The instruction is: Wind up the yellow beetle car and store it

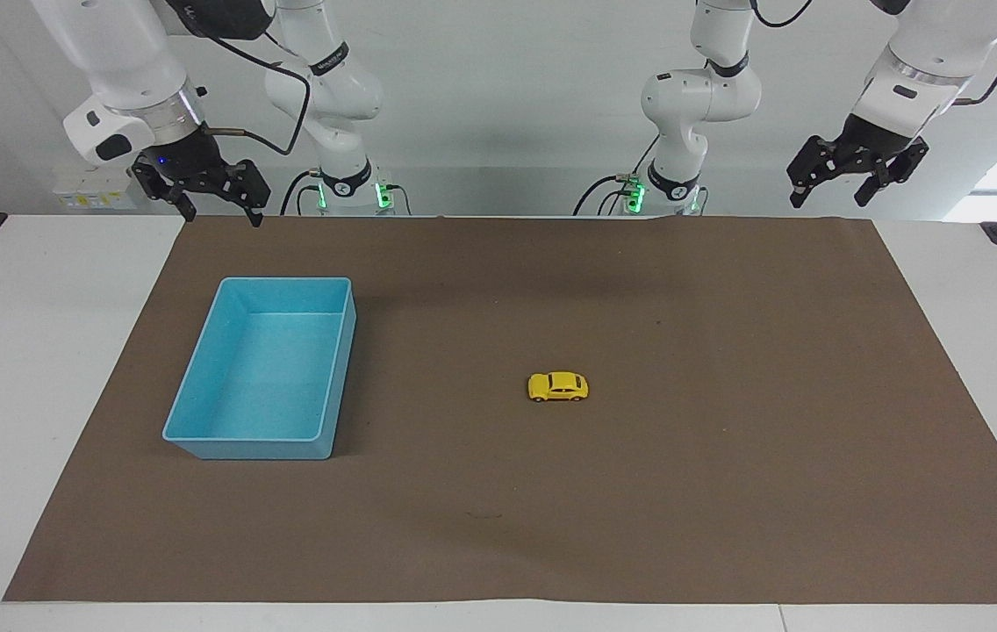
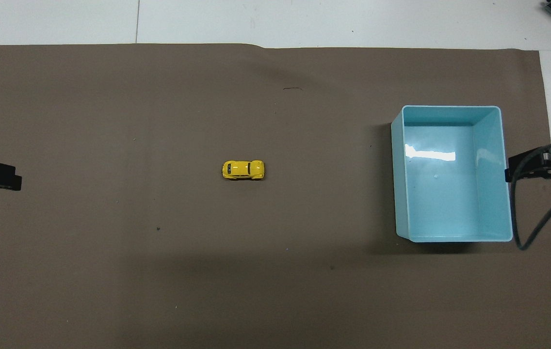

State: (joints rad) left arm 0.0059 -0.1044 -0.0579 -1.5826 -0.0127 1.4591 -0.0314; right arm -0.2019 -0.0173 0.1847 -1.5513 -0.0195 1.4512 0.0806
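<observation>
The yellow beetle car (image 1: 558, 387) stands on its wheels near the middle of the brown mat, also seen from above as the yellow beetle car (image 2: 243, 170). A light blue bin (image 1: 200, 386) sits toward the right arm's end of the table, its inside bare; in the overhead view the bin (image 2: 491, 145) lies at the same distance from the robots as the car. My right gripper (image 1: 216, 211) hangs open, high over the mat's edge by its base. My left gripper (image 1: 832, 195) hangs open, high at its own end. Both arms wait, holding nothing.
A brown mat (image 1: 727, 491) covers most of the white table (image 1: 25, 369). A black cable (image 2: 537, 218) loops down beside the bin at the right arm's end. Black clamps sit at the table's corners.
</observation>
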